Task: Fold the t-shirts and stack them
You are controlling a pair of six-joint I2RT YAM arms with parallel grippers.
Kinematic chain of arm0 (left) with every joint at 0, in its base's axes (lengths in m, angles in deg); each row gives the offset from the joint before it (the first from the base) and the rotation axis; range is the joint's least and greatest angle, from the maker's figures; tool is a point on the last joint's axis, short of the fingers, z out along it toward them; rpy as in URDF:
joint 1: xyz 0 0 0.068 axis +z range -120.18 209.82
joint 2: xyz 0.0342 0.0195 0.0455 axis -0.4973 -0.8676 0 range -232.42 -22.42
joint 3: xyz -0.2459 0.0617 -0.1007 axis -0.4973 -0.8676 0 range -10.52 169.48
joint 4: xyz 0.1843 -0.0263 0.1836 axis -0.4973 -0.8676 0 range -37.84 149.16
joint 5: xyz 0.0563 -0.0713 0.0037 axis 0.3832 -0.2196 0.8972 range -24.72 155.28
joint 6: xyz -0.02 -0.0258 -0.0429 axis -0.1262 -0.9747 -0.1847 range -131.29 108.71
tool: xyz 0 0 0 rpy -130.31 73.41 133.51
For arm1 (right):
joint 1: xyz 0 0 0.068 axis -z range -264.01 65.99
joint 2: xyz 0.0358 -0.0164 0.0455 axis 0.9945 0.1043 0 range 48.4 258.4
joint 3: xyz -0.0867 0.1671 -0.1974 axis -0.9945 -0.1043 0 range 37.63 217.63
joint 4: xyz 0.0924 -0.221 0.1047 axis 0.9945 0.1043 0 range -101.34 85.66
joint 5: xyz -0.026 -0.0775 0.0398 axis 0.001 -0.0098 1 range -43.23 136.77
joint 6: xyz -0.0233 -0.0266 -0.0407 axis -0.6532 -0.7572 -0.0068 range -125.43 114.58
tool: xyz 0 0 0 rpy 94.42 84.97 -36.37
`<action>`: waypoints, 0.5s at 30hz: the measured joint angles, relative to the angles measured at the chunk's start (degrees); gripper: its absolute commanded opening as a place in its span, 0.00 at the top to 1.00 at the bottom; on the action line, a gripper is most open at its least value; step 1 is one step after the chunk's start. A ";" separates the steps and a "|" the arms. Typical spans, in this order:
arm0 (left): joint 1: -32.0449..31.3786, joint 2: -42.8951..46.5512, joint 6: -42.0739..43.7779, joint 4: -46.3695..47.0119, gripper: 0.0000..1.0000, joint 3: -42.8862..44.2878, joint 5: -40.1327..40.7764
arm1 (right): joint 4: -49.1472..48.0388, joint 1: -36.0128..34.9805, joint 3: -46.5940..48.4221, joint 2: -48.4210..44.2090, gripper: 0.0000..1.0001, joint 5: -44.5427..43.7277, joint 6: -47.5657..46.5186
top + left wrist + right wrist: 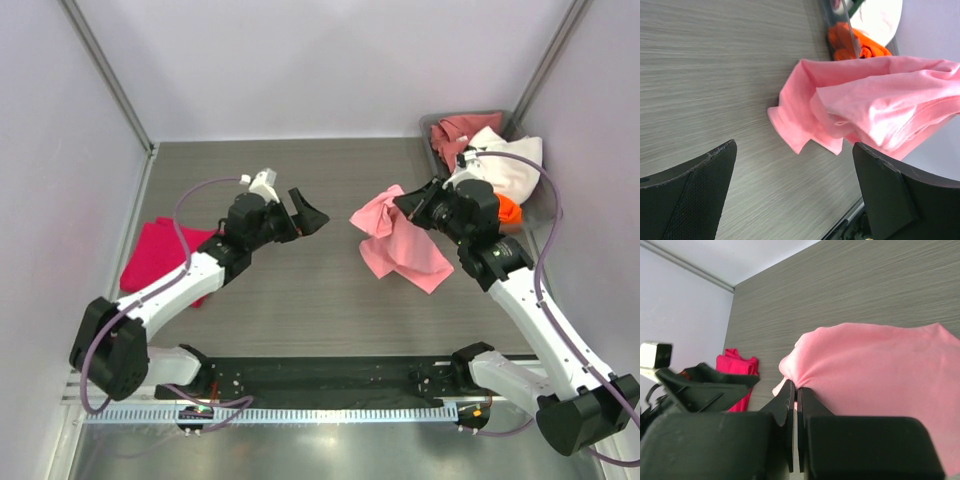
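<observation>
A light pink t-shirt [400,242] hangs bunched over the middle right of the table, pinched by my right gripper [405,205], which is shut on a fold of it [796,388]. My left gripper [312,215] hovers wide open to the left of that shirt, a gap away, facing it; its two fingers frame bare table [795,192] with the pink t-shirt [865,115] beyond them. A folded magenta-red t-shirt [158,255] lies flat at the left edge of the table. In the bin at the back right sit a dusty rose t-shirt [455,135], a white t-shirt [508,165] and an orange t-shirt [508,210].
A grey bin [535,205] stands in the back right corner against the wall. White walls close in the table [300,290] on the left, back and right. The arm bases and a black rail [320,375] run along the near edge.
</observation>
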 measured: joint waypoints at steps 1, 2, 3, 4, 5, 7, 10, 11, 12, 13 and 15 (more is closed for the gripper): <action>-0.39 -1.60 -0.31 0.68 0.00 0.74 -0.61 | 0.00 0.00 0.02 0.04 0.99 0.63 0.15; -0.79 -3.10 -0.57 1.22 0.01 1.38 -1.27 | 0.02 0.00 0.02 0.07 0.99 1.25 0.28; -1.16 -4.42 -0.92 2.05 0.01 1.77 -1.81 | 0.02 0.00 0.02 0.07 0.99 1.75 0.46; -1.38 -5.14 -1.22 2.49 0.00 1.81 -2.12 | 0.02 0.00 0.02 0.07 0.99 2.08 0.52; -1.60 -5.51 -1.92 2.78 0.00 1.73 -2.23 | 0.02 0.00 0.02 0.07 0.99 2.34 0.52; -1.79 -5.07 -3.04 3.52 0.00 0.61 -2.19 | 0.04 0.00 0.00 0.07 0.99 2.43 0.46; -1.86 -0.50 -3.82 5.25 0.00 -4.48 -1.53 | 0.20 0.00 -0.02 0.17 0.99 1.44 -0.20; -1.86 1.73 -3.76 4.98 0.01 -6.32 -1.11 | 0.42 0.00 -0.02 0.39 0.99 0.39 -0.70; -1.86 3.61 -3.65 4.42 0.00 -7.58 -0.63 | 0.66 0.00 -0.02 0.68 0.99 -0.72 -1.14; -1.86 5.46 -3.34 3.54 0.00 -8.48 -0.11 | 1.09 0.00 0.02 1.09 0.99 -1.90 -1.73; -1.86 9.25 -2.21 1.49 0.00 -9.53 1.16 | 3.26 0.02 0.83 2.78 0.99 -5.27 -3.41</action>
